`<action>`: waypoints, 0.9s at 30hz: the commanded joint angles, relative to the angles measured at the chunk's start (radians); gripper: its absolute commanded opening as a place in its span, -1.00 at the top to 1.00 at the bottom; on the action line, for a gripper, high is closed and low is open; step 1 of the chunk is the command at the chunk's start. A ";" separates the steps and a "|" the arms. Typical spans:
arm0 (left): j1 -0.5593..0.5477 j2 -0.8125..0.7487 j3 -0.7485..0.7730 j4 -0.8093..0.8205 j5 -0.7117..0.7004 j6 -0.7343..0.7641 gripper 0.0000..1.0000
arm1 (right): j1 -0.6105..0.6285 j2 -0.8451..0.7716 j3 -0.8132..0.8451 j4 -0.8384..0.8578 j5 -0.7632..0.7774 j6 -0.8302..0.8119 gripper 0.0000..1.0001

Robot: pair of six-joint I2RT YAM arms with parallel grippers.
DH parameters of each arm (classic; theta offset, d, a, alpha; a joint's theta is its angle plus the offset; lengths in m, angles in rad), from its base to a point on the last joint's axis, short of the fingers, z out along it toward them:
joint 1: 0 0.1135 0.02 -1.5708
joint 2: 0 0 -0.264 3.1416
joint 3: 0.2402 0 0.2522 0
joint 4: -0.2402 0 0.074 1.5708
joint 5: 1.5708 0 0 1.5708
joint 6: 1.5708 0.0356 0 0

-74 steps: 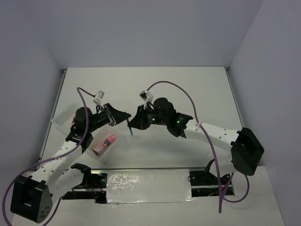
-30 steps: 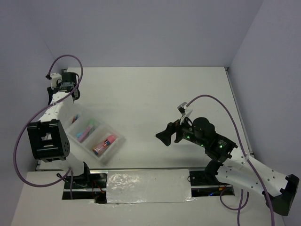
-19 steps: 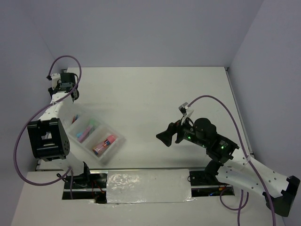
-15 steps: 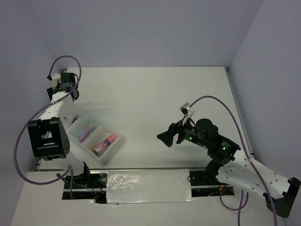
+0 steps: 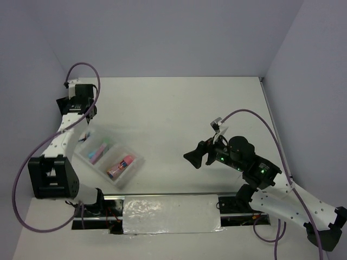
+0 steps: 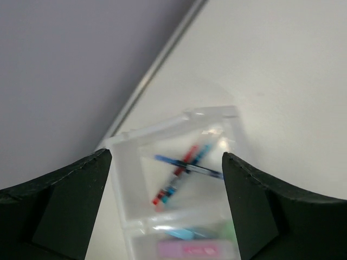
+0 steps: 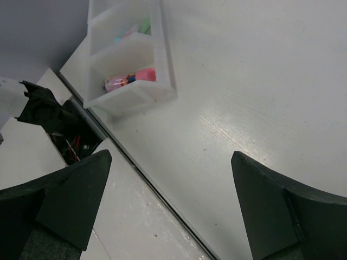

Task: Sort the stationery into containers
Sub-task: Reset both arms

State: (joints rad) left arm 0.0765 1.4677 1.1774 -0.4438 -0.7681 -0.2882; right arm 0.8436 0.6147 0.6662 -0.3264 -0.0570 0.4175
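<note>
Tray filled, tools empty.
On the table (image 5: 179, 108), the tray (image 5: 135, 161) holds the pink tube (image 5: 120, 165) and crossed pens (image 6: 184, 168); the left tool (image 6: 167, 160) gapes empty above its pen end, the right tool (image 7: 171, 162) likewise, well apart. A low retreat might clip its rim.

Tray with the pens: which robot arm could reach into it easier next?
Left. The left hand hangs open right above the tray, over the end compartment where the pens lie crossed. The right hand is open too, but it sits far off across the table.
</note>
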 commanded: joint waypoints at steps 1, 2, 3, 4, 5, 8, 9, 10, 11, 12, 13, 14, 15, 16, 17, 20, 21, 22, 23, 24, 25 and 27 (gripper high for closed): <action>-0.056 -0.206 0.008 0.002 0.178 0.026 -0.94 | -0.001 -0.018 0.075 -0.040 0.026 -0.028 -0.99; -0.070 -0.255 0.005 -0.012 0.222 0.015 -0.99 | -0.001 -0.023 0.105 -0.068 0.040 -0.034 -0.99; -0.098 -0.306 -0.001 -0.012 0.281 0.021 -0.99 | -0.001 -0.030 0.125 -0.100 0.055 -0.040 -0.99; -0.110 -0.420 -0.013 -0.018 0.341 0.018 -0.99 | -0.001 -0.035 0.148 -0.170 0.142 -0.051 -1.00; -0.128 -0.478 -0.033 -0.035 0.437 0.000 -0.99 | -0.001 -0.039 0.200 -0.213 0.188 -0.054 -0.99; -0.133 -0.685 -0.073 -0.117 0.559 -0.040 -0.99 | 0.002 -0.062 0.306 -0.340 0.370 -0.071 -1.00; -0.133 -0.729 -0.090 -0.154 0.590 -0.046 -0.99 | 0.000 -0.067 0.334 -0.367 0.400 -0.077 -0.99; -0.133 -0.819 -0.099 -0.227 0.592 -0.069 -0.99 | 0.002 -0.073 0.396 -0.432 0.461 -0.088 -1.00; -0.133 -0.869 -0.104 -0.258 0.593 -0.080 -0.99 | 0.000 -0.076 0.427 -0.469 0.491 -0.089 -0.99; -0.133 -0.964 -0.107 -0.288 0.590 -0.103 -0.99 | 0.000 -0.088 0.453 -0.500 0.528 -0.085 -0.99; -0.133 -1.009 -0.110 -0.309 0.592 -0.109 -0.99 | -0.001 -0.098 0.479 -0.563 0.557 -0.080 -1.00; -0.132 -1.055 -0.116 -0.329 0.593 -0.118 -0.99 | 0.000 -0.108 0.521 -0.592 0.609 -0.075 -1.00; -0.132 -1.131 -0.114 -0.369 0.604 -0.126 -0.99 | 0.002 -0.119 0.539 -0.623 0.626 -0.063 -0.99; -0.132 -1.161 -0.110 -0.392 0.612 -0.126 -0.99 | -0.001 -0.148 0.556 -0.670 0.637 -0.059 -1.00; -0.132 -1.191 -0.102 -0.415 0.615 -0.127 -0.99 | 0.000 -0.167 0.576 -0.689 0.634 -0.054 -1.00; -0.167 -1.273 -0.120 -0.512 0.590 -0.153 -0.99 | -0.003 -0.251 0.581 -0.727 0.593 -0.042 -1.00; -0.181 -1.322 -0.149 -0.521 0.581 -0.155 -0.99 | -0.003 -0.275 0.575 -0.732 0.586 -0.042 -0.99; -0.193 -1.343 -0.182 -0.526 0.572 -0.154 -0.99 | -0.001 -0.302 0.549 -0.721 0.579 -0.049 -1.00; -0.217 -1.366 -0.223 -0.536 0.569 -0.155 -0.99 | 0.000 -0.349 0.538 -0.721 0.577 -0.049 -0.99; -0.227 -1.412 -0.229 -0.538 0.553 -0.185 -0.99 | -0.001 -0.366 0.529 -0.726 0.571 -0.055 -0.99; -0.244 -1.431 -0.220 -0.555 0.541 -0.190 -0.99 | -0.001 -0.381 0.521 -0.735 0.560 -0.057 -0.99; -0.262 -1.463 -0.188 -0.567 0.503 -0.207 -0.99 | -0.001 -0.408 0.520 -0.758 0.551 -0.046 -0.99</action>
State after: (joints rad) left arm -0.1585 0.0502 0.9554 -0.9939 -0.2100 -0.4515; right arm 0.8436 0.2253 1.2026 -1.0313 0.5026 0.3660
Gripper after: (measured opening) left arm 0.993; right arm 0.997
